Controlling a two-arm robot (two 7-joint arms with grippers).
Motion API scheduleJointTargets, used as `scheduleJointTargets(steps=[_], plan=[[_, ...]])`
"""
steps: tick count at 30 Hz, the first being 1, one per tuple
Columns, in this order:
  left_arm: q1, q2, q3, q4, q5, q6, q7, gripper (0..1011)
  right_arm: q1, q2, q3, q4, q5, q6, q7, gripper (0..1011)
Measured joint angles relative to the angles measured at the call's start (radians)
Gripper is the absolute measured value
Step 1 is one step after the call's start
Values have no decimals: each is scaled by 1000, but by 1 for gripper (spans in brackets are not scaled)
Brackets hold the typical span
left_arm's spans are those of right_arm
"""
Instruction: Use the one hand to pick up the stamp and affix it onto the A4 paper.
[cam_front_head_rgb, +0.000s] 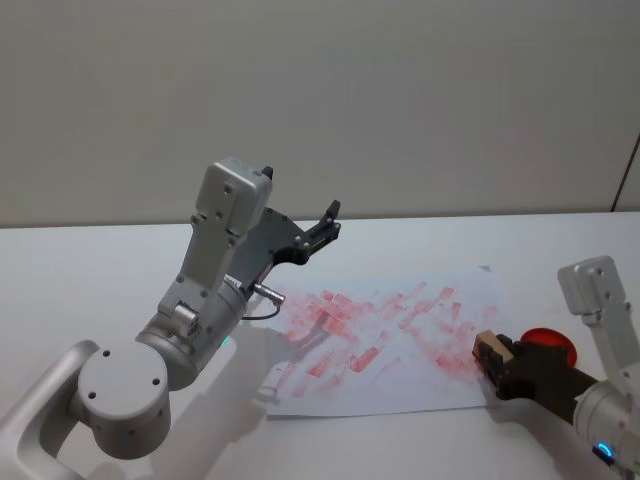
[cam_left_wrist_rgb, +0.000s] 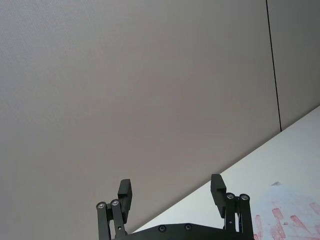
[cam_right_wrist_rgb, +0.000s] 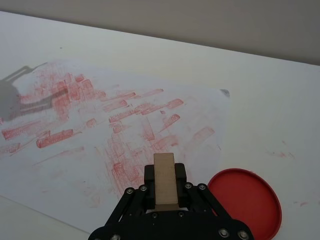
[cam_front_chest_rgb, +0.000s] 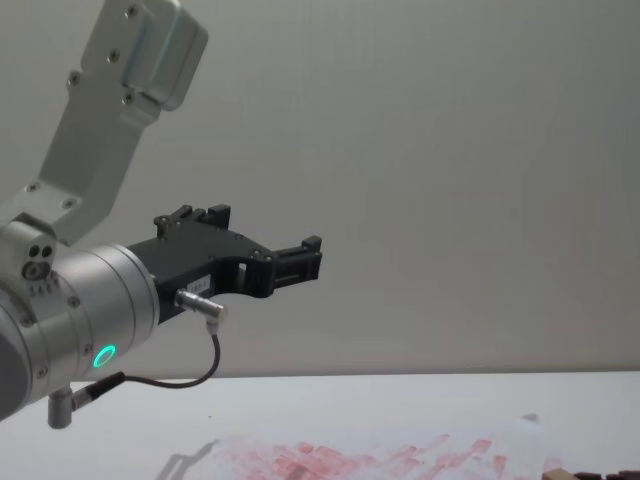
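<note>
**Stamp clamped in the right gripper at the paper's right edge**

Nearest, at the right of the bench (cam_front_head_rgb: 120, 260), the right gripper (cam_front_head_rgb: 497, 362) reaches in low from the robot's right side. Its black jaws are clamped on the stamp (cam_right_wrist_rgb: 165, 181), one jaw on each side of the block. The pale wooden block stands out past the jaws, its long face up toward the wrist camera. It sits at the near right part of the paper (cam_front_head_rgb: 420, 385), over the sheet's right edge. Whether its end face touches the sheet, I cannot tell.

Just beside the gripper, on its right and off the sheet, a round red pad (cam_right_wrist_rgb: 245, 202) lies flat on the bench. It is close to the paper's right edge but apart from it.

The paper lies flat in the middle of the bench, slightly askew, its far right corner a little curled. Red-pink rectangular prints cover most of it, densest in the far left part and thinner toward the near edge.

Farther back on the left, the left gripper (cam_front_head_rgb: 328, 222) hangs raised well above the bench, over the far left part of the sheet. It points away toward the wall (cam_front_head_rgb: 400, 100). Its jaws stand wide apart and hold nothing. Its shadow (cam_right_wrist_rgb: 20, 95) falls on the sheet's left end.
</note>
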Motion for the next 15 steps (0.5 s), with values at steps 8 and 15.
scheduleJointTargets(steps=[8, 15], plan=[[0, 0, 0, 0, 0, 0, 0, 1001, 16, -4, -1, 20, -8, 21, 9, 217], [0, 0, 0, 0, 0, 0, 0, 1001, 29, -8, -1, 35, -13, 31, 18, 217]])
